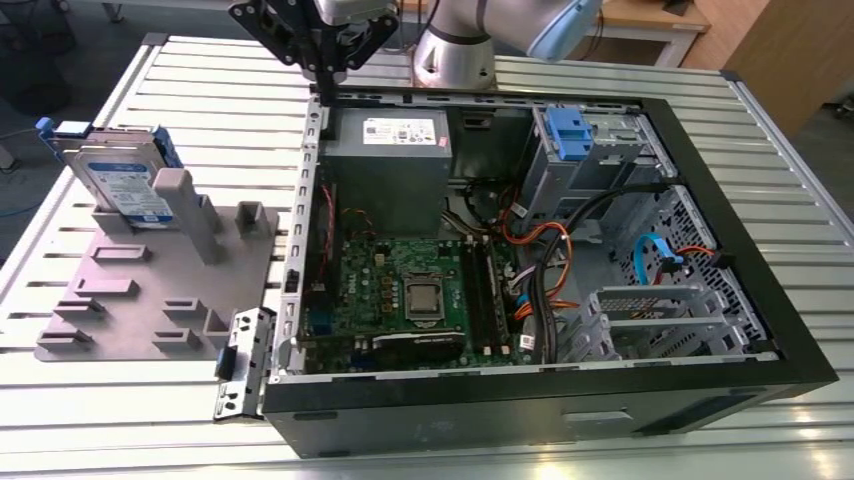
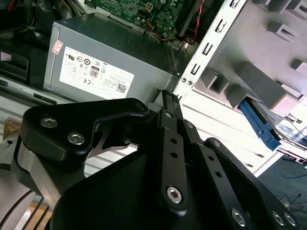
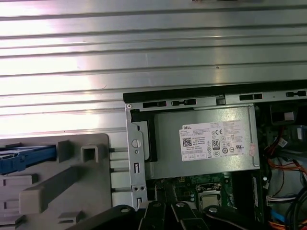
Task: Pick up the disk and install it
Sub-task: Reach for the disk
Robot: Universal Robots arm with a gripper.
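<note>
**A:** Pincer (image 1: 328, 72)?

**B:** Hangs high over a corner of the open computer case (image 1: 534, 405), just above the rim, beside the grey power supply box (image 1: 387, 150). Tips pressed together, plain in the second wrist view. Clamps nothing.

**A:** Disk (image 1: 118, 180)?

**B:** Outside the case. Stands on edge in a grey slotted fixture (image 1: 134, 300) on the slatted metal surface (image 1: 200, 80), at the exterior view's left. White label with blue band toward the exterior camera, blue side rail along the top.

**A:** Relation to the pincer?

**B:** Well apart, no contact. Sits lower and farther toward the exterior view's left, with the fixture's upright posts on the pincer's side of it.

**A:** From the wrist?

**B:** In the second wrist view, blue rail (image 2: 261, 123) behind the fixture's posts, past the black pincer links. In the first wrist view, blue rail (image 3: 26, 158) at the fixture's edge, away from the case frame.

**A:** Anything else blue?

**B:** Small plastic clip (image 1: 567, 135) in the metal cage inside the case, toward the exterior view's right.
</note>
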